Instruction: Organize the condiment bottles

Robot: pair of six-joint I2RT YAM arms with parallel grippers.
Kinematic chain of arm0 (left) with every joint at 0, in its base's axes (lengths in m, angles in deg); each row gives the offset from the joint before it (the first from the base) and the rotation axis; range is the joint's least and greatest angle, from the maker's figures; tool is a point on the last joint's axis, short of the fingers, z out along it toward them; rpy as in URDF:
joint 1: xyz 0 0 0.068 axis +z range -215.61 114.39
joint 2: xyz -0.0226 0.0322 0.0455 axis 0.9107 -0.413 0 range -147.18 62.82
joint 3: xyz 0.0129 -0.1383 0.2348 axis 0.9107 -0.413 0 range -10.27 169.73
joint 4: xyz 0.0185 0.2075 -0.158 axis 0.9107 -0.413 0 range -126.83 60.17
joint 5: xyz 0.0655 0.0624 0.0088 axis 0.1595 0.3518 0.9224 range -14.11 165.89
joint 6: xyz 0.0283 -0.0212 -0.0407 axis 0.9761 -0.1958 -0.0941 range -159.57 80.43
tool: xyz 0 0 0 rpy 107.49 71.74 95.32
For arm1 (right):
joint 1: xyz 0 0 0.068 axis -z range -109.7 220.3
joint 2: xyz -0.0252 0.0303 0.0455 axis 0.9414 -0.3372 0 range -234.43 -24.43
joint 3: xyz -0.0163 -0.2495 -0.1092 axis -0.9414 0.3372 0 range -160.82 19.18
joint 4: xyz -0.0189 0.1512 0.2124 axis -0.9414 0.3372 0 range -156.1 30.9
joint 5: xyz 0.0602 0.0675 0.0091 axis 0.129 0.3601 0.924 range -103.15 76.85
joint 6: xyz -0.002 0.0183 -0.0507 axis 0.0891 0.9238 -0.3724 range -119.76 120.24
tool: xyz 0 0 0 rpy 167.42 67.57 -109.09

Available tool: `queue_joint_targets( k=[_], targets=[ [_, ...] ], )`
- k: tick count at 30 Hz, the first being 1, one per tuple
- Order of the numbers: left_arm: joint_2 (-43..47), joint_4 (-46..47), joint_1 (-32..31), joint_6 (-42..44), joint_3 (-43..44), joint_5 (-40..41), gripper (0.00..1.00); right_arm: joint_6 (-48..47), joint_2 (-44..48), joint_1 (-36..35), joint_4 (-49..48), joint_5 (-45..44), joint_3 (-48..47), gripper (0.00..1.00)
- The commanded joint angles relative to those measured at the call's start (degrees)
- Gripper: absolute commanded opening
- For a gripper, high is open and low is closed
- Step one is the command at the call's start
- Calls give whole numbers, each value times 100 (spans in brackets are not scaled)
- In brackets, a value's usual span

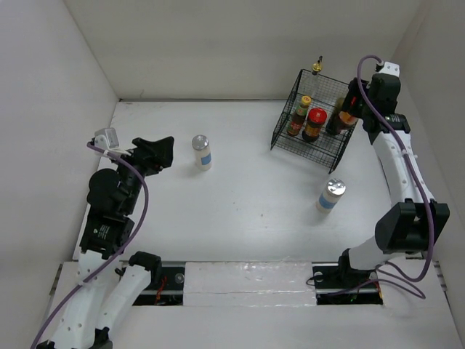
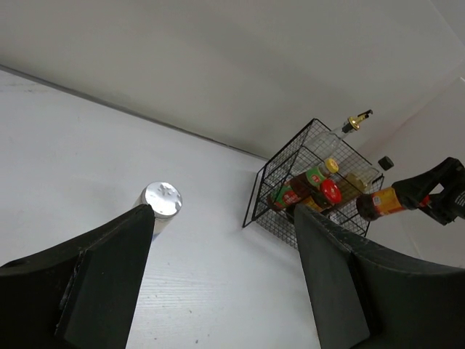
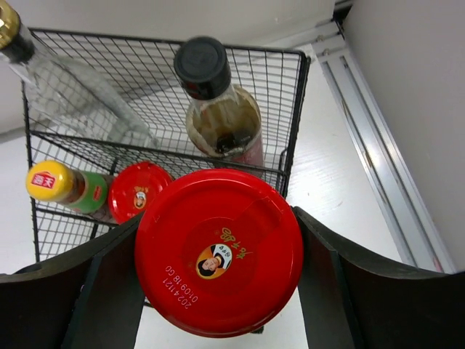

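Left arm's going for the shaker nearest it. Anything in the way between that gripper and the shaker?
Nothing visible. The left gripper is open and faces the shaker, with only bare table between them. The basket and the other shaker stand well off to the right.

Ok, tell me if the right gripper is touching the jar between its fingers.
Touching. Right wrist view: the right gripper clamps the jar, a finger against each side, no gap.
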Motion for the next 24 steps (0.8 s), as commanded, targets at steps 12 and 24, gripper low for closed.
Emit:
queue_joint_targets(
  k=[12, 24],
  targets=[
    [-142, 236, -27, 84, 13, -15, 74, -2, -98, -2, -1689, 44, 55, 53],
    [-195, 236, -27, 84, 13, -15, 74, -2, -405, -116, -1672, -17, 346, 53]
  ],
)
